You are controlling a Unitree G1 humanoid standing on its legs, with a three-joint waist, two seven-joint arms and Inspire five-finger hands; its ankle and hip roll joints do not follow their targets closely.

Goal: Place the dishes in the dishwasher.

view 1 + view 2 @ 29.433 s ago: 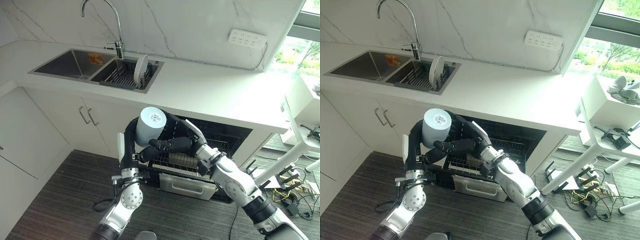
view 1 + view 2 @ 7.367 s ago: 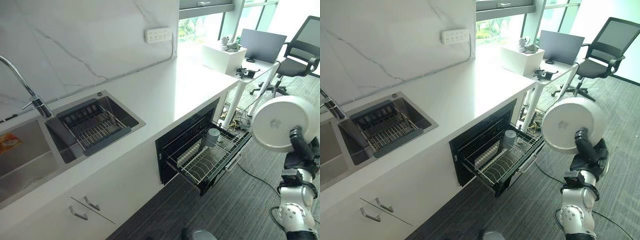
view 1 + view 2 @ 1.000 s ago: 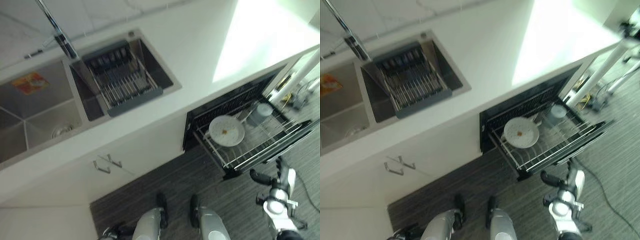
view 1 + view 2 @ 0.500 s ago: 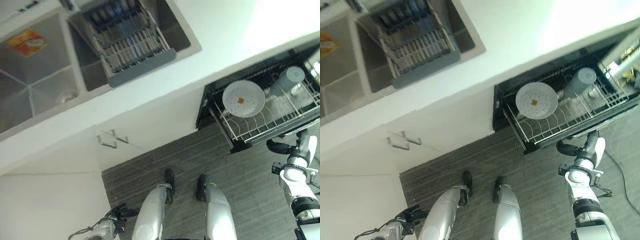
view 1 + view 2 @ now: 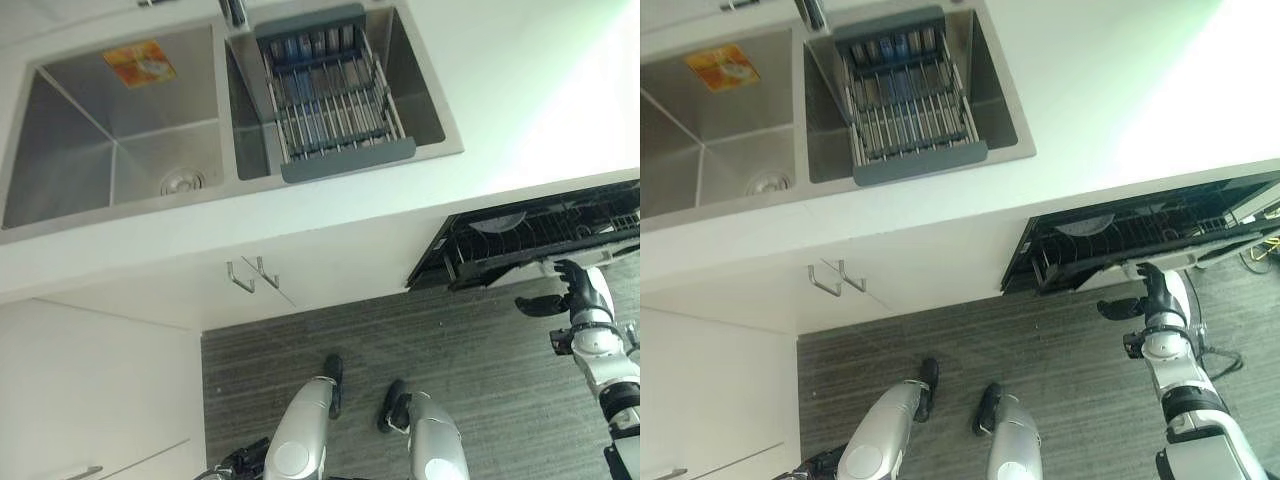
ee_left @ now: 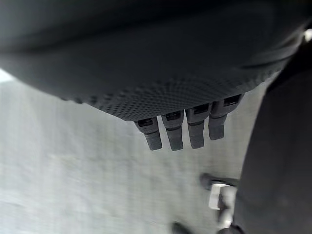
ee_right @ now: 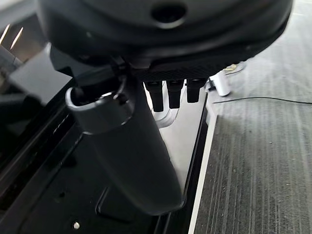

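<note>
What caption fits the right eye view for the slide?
Right hand open at the front of the nearly closed dishwasher drawer, plate inside; sink rack empty.

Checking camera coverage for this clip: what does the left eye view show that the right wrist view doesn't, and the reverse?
Left eye view alone: the double sink with its drying rack, the white counter, the cabinet handles and a white plate in the dishwasher. Right wrist view alone: a white table leg on the striped floor. Both: the right hand, fingers straight, at the front edge of the nearly closed dishwasher drawer.
</note>
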